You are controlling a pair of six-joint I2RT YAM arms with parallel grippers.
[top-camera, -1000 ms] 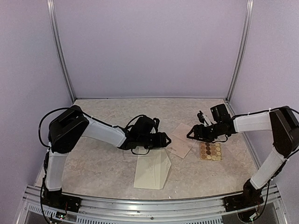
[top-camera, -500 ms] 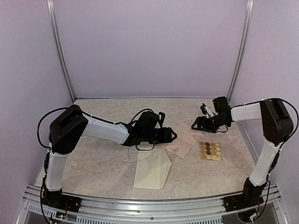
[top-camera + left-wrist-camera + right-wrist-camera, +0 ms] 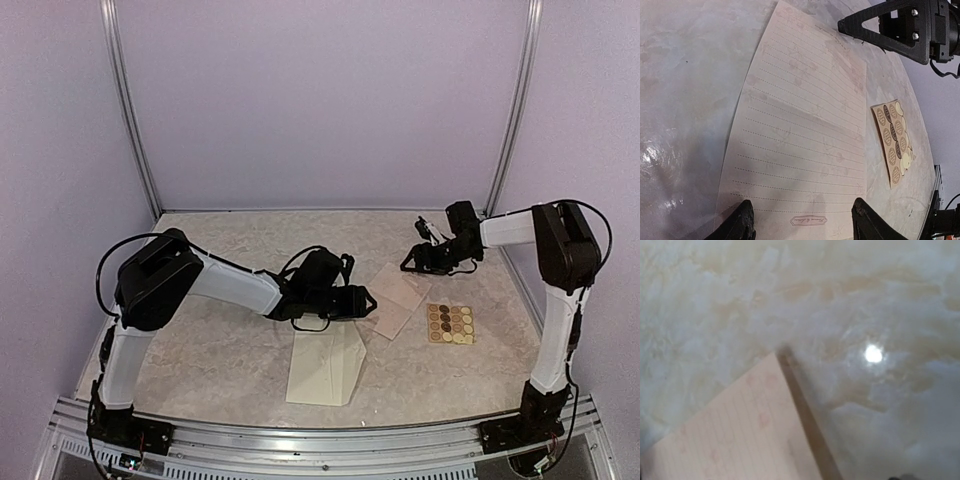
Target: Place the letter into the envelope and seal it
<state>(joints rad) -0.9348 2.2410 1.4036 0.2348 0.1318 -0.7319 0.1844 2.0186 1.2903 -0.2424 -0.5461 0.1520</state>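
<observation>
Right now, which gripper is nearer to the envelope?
Left. The left gripper is just beyond the far edge of the envelope; the right gripper is farther away, past the letter paper.

Over the last second the right claw (image 3: 408, 266) pulls back across the counter (image 3: 220, 350). It starts low over the right side of the letter (image 3: 398, 300), just above the sticker sheet (image 3: 450, 323), and now hangs by the letter's far corner, apart from the stickers. The right arm (image 3: 560, 240) folds tighter, its elbow swinging up and back toward the rear right post. The left claw (image 3: 368, 300) moves right, from above the space left of the letter to the letter's near left edge, and dips slightly in the last half second.
</observation>
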